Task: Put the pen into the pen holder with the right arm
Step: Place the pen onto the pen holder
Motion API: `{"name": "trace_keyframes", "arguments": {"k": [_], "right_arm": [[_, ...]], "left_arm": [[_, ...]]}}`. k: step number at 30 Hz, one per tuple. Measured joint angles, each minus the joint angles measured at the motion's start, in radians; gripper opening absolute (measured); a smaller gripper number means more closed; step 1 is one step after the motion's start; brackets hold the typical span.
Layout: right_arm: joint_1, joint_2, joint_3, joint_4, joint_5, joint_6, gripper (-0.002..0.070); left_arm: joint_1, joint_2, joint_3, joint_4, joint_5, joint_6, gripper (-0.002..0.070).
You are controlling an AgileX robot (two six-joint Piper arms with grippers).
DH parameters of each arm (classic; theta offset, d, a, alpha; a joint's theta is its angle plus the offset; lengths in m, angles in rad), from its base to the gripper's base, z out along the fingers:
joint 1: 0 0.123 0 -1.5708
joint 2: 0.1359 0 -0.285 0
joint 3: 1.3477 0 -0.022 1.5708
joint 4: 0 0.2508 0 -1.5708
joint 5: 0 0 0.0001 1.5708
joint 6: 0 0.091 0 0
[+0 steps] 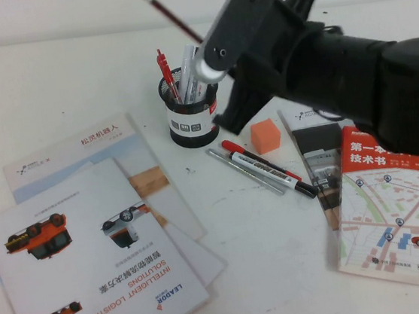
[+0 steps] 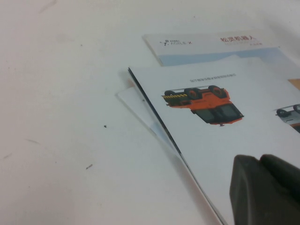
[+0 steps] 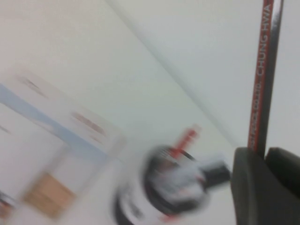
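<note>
- The pen (image 1: 167, 14), clamped in the right gripper (image 3: 265, 154), slants above the pen holder (image 1: 192, 113), its lower end hidden behind the wrist.
- Risk, as judged: the holder is already crowded; a skewed descent could catch the rim or tip the cup.
- Right arm (image 1: 335, 59) reaches over the holder; left gripper (image 2: 265, 190) hovers near brochures (image 2: 220, 126), finger state unclear.

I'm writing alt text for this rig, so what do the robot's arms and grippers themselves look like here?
The right arm in the high view is bulky matt black with rounded segments, small screw heads on a flat black housing, and a silver-grey cylindrical part. The right gripper has thick, dark, rounded fingers. The left gripper shows the same dark rounded fingers at the left wrist view's edge. No cables or markings are visible.
</note>
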Motion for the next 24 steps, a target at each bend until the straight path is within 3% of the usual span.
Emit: {"name": "trace_keyframes", "arguments": {"k": [5, 10, 13, 17, 21, 24], "right_arm": [[0.001, 0.000, -0.003, 0.010, -0.276, -0.119, 0.0008], [0.001, 0.000, -0.003, 0.010, -0.558, -0.096, 0.0008], [0.001, 0.000, -0.003, 0.010, -0.611, 0.060, 0.0008], [0.001, 0.004, 0.019, -0.054, -0.391, 0.362, 0.0008], [0.002, 0.026, 0.009, -0.397, -0.179, 0.779, 0.0008], [0.002, 0.043, 0.002, -0.641, -0.137, 1.078, 0.0008]], "left_arm": [[0.000, 0.000, 0.000, 0.000, 0.000, 0.000, -0.0002], [0.000, 0.000, 0.000, 0.000, 0.000, 0.000, -0.0002], [0.000, 0.000, 0.000, 0.000, 0.000, 0.000, -0.0002], [0.000, 0.000, 0.000, 0.000, 0.000, 0.000, -0.0003], [0.000, 0.000, 0.000, 0.000, 0.000, 0.000, -0.0003], [0.000, 0.000, 0.000, 0.000, 0.000, 0.000, -0.0003]]}}
